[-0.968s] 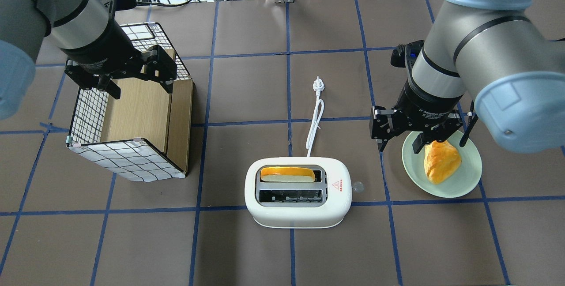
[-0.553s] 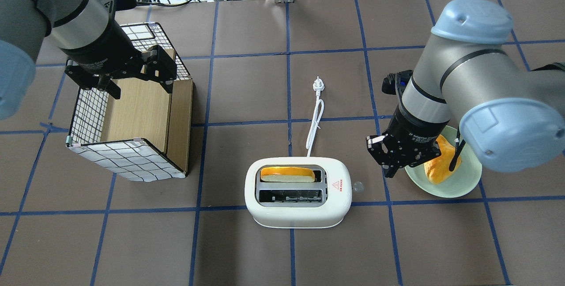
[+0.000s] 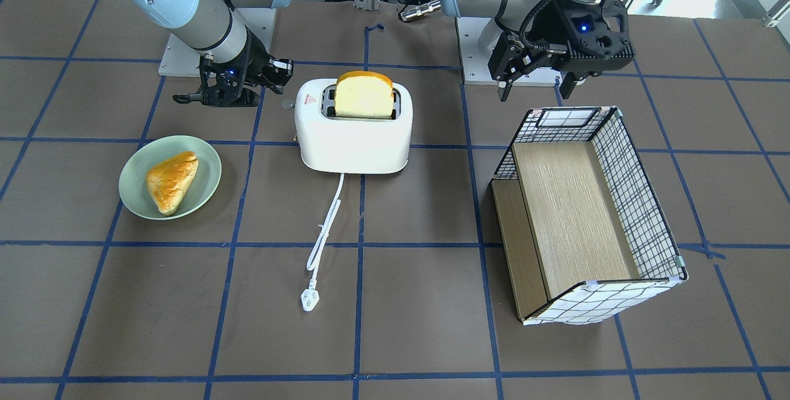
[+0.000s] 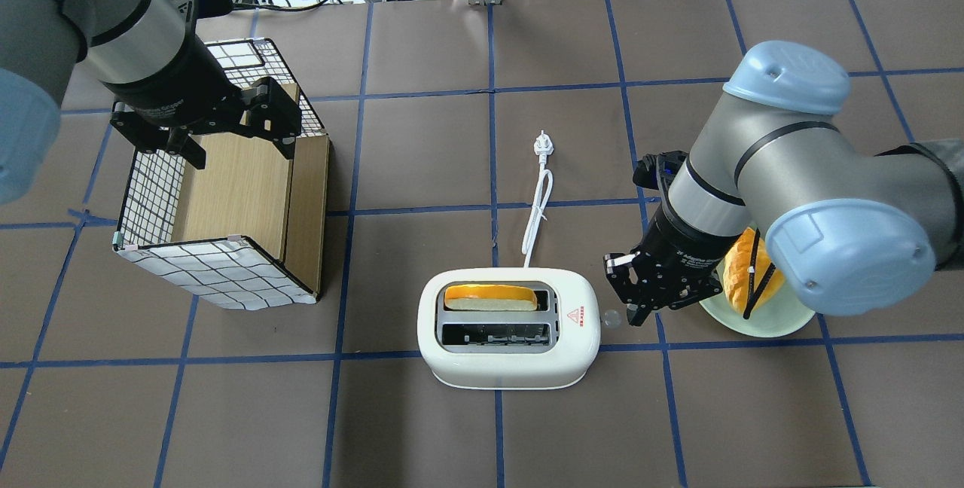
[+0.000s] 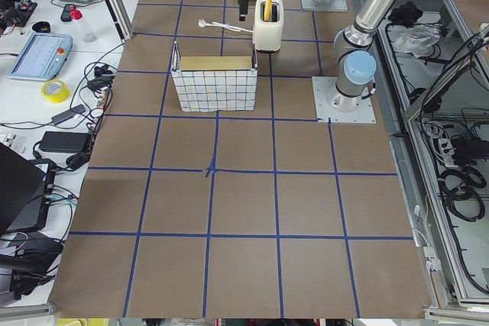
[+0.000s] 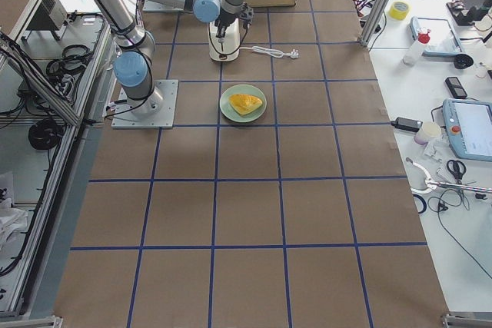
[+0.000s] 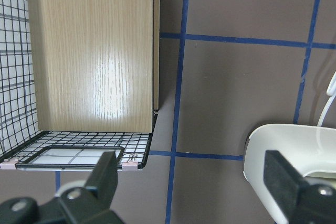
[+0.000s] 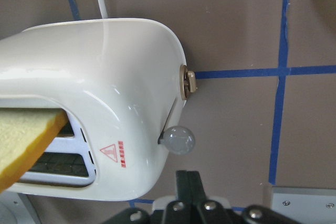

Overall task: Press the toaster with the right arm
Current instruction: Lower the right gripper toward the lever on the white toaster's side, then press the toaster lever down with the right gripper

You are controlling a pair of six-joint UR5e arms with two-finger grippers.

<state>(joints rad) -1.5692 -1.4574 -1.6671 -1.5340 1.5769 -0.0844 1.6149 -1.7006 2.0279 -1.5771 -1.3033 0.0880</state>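
The white toaster (image 4: 580,345) stands at the table's middle front, with a bread slice (image 4: 489,296) in its far slot. It also shows in the front view (image 3: 355,141) and the right wrist view (image 8: 105,77). Its grey lever knob (image 4: 611,317) sticks out of the end beside the red triangle and sits high in its slot (image 8: 178,140). My right gripper (image 4: 639,307) is shut and empty, its tips just beside the knob, slightly apart from it (image 8: 189,182). My left gripper (image 4: 237,145) is open and empty above the basket.
A green plate (image 4: 783,318) with a pastry (image 4: 742,266) lies right of the toaster, partly under my right arm. A wire basket with a wooden inside (image 4: 218,277) stands at the left. The toaster's cord and plug (image 4: 542,145) run away toward the far side.
My right gripper has moved from above the plate left and forward to the toaster's lever end, and its fingers have closed. The left arm has not moved.
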